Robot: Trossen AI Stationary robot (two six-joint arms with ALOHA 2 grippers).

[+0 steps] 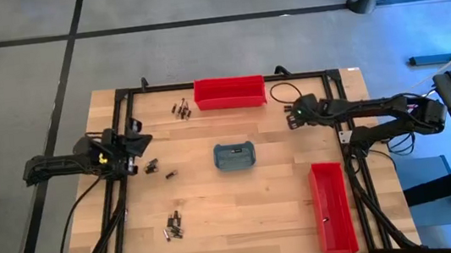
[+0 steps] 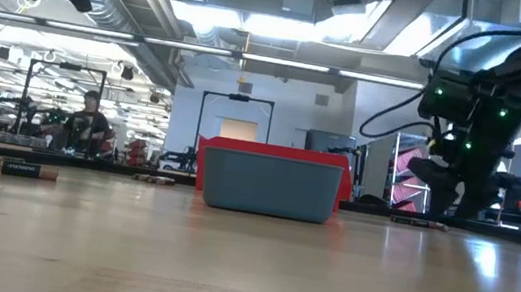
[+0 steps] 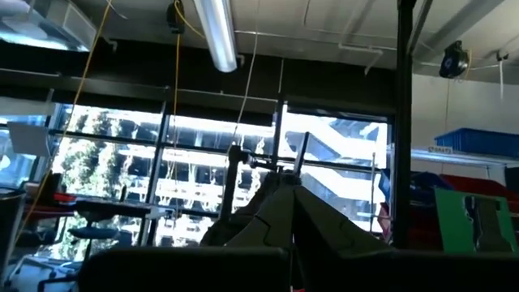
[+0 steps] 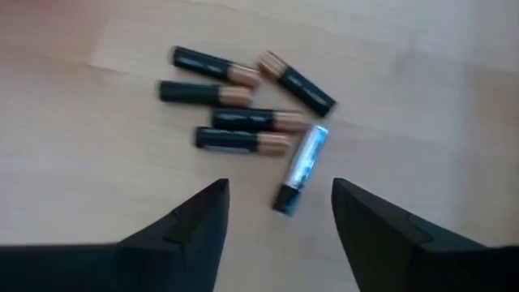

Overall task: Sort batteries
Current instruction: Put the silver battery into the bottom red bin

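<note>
Several batteries lie flat on the wooden table in loose clusters. In the right wrist view, several dark batteries with copper ends and one silvery battery lie close together. My right gripper is open and points steeply down just over them. The silvery battery's near end shows in the gap between the fingers, untouched. In the high view this gripper is at the far right. My left gripper is shut at the left, tipped upward, and holds nothing. Other battery clusters lie apart from both grippers.
A long red bin stands at the far edge. A second red bin runs along the right side. A small grey-blue tray sits mid-table. More batteries lie near my left gripper. Black frame rails border the table.
</note>
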